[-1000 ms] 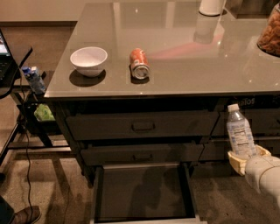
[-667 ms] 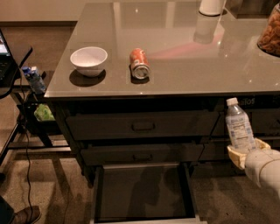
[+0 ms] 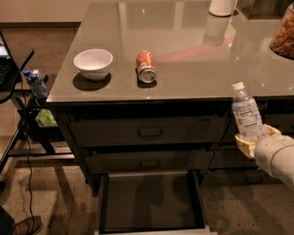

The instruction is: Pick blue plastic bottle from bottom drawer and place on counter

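The blue plastic bottle [image 3: 246, 113], clear with a white cap and a white label, stands upright at the right. My gripper [image 3: 252, 140] is shut on its lower part, its tan fingers [image 3: 244, 144] wrapped around the base. The bottle's cap reaches the level of the counter's [image 3: 183, 69] front edge, in front of the dark cabinet. Below, left of the gripper, the bottom drawer [image 3: 149, 202] is pulled out with a bare dark inside.
A white bowl [image 3: 93, 63] and an orange soda can [image 3: 145, 67] lying on its side sit on the counter's left half. A white cylinder [image 3: 222, 6] stands at the back, a snack container [image 3: 283, 34] at the right edge. A black side table [image 3: 14, 69] stands at left.
The gripper has lifted the bottle upward, from beside the middle drawer to where its cap meets the counter's edge.
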{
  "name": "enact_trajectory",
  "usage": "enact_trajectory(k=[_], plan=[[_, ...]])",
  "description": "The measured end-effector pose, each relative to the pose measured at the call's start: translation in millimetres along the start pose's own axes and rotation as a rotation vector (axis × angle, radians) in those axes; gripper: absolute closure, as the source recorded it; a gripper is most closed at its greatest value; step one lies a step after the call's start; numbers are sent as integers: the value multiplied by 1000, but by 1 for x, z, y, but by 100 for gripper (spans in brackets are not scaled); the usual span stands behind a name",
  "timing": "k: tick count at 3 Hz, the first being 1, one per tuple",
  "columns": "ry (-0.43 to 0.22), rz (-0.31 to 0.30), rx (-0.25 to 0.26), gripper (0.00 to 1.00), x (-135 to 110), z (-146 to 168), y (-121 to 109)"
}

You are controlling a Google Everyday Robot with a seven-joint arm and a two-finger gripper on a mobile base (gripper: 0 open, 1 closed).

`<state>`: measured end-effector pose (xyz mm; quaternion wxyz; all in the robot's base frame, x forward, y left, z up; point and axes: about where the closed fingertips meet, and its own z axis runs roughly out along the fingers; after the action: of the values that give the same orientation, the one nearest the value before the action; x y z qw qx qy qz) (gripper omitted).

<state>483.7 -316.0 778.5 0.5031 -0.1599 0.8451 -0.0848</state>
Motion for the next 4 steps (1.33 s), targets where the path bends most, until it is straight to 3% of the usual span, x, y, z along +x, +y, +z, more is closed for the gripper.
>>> enact_trajectory(k=[1,2,4], plan=[[-1,0,0,100,-1,0,0],[-8,-4,-22,100,-18,10,1],[-93,-79,-87,100,-101,26,9]])
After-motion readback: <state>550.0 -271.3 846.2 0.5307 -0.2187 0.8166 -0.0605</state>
